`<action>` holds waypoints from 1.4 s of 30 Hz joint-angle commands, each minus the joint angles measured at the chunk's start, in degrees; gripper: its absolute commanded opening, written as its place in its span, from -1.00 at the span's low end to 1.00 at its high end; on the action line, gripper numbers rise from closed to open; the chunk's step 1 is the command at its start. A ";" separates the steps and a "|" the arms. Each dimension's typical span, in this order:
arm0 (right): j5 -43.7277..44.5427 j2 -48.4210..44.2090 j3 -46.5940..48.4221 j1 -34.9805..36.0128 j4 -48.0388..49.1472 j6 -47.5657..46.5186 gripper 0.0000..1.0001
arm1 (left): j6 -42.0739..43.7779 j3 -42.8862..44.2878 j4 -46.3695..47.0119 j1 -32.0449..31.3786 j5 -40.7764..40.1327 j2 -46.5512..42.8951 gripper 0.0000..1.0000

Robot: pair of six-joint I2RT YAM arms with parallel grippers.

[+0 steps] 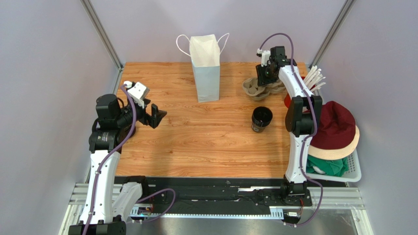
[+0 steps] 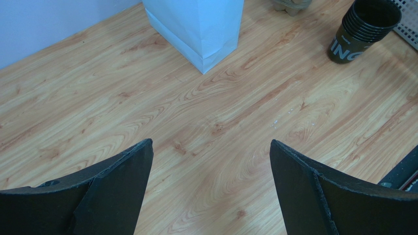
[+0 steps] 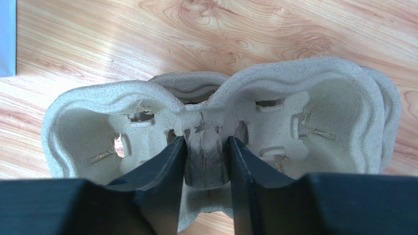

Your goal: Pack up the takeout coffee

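The takeout coffee [image 1: 261, 119] is a small black cup standing on the wooden table right of centre; in the left wrist view the cup [image 2: 363, 29] shows stacked-looking rims at the top right. My right gripper [image 1: 267, 74] is at the back right, shut on the centre post of the brown pulp cup carrier [image 3: 216, 112], with one finger in the well on each side. The carrier [image 1: 260, 88] sits just behind the cup. My left gripper [image 1: 158, 116] hovers wide open over the left of the table, with only bare wood between its fingers [image 2: 122, 171].
A white paper bag [image 1: 206, 68] stands upright at the back centre, its base [image 2: 201, 29] ahead of my left gripper. A red cup of white straws [image 1: 314, 81] stands at the right edge of the table; a maroon hat [image 1: 336, 125] and green cloth [image 1: 326, 166] lie in a white basket [image 1: 353, 171] on the right.
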 commanded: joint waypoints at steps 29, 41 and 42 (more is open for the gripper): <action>-9.89 -29.75 4.33 0.23 0.09 3.46 -0.32 | -9.74 36.19 -2.41 -1.40 -4.86 27.71 0.93; -9.37 -39.25 6.70 5.32 -1.32 1.01 -0.31 | -21.78 67.72 -3.38 -5.53 -4.86 60.49 0.89; -9.37 -39.78 6.62 5.41 -1.40 1.01 -0.31 | -22.40 70.03 -3.55 -5.71 -4.78 64.16 0.89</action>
